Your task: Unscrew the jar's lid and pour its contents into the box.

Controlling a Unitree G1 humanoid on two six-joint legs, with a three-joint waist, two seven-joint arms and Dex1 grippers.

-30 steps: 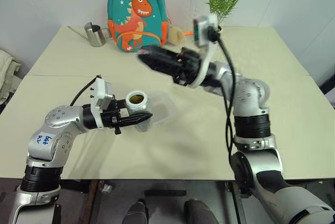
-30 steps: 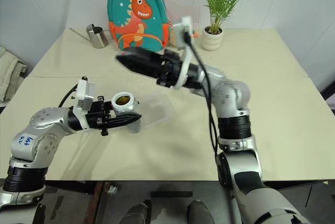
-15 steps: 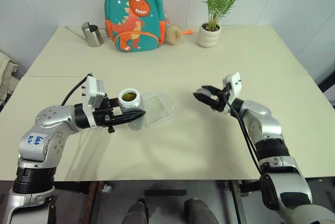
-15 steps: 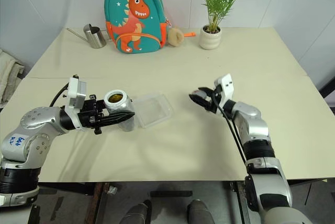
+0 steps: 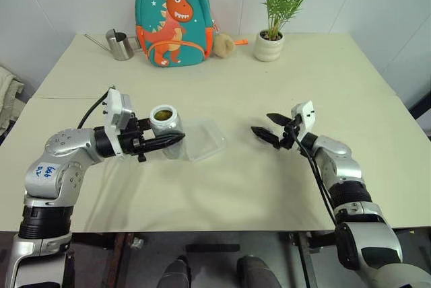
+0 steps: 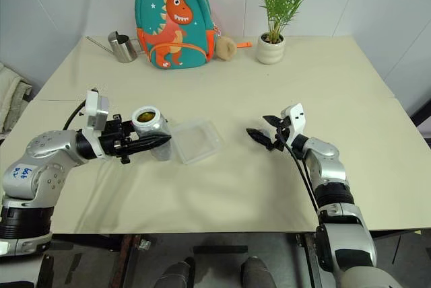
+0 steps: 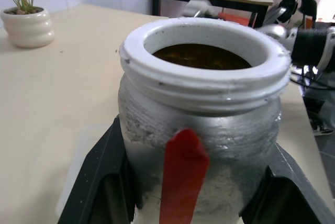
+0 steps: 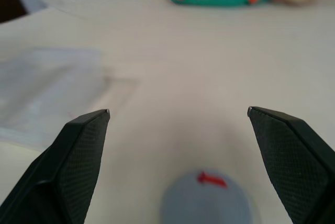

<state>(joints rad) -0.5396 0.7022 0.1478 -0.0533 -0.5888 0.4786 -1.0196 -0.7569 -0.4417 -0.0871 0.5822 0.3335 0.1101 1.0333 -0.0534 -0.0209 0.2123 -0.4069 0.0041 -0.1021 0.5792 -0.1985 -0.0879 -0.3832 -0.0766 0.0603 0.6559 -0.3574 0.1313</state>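
Note:
My left gripper point(image 5: 172, 134) is shut on the jar point(image 5: 166, 124), a silvery cylinder with a red mark point(image 7: 183, 171), held upright just left of the box point(image 5: 206, 138). The jar's white mouth is open and brownish contents point(image 7: 201, 56) show inside. The box is a shallow clear tray lying on the table. My right gripper point(image 5: 262, 124) hovers low over the table to the right of the box, open with nothing between its fingers. In the right wrist view the lid point(image 8: 207, 201), a grey disc with a red mark, lies on the table under that gripper point(image 8: 178, 111).
At the table's far side stand a dinosaur backpack point(image 5: 174, 19), a steel watering can point(image 5: 121, 44), a beige plush ball point(image 5: 223, 46) and a potted plant point(image 5: 273, 40). A cloth point(image 5: 7, 93) hangs beyond the table's left edge.
My right arm swung down from high above the box to low over the table on the right, then opened its jaws and let go of the lid. The left gripper lifted the jar slightly.

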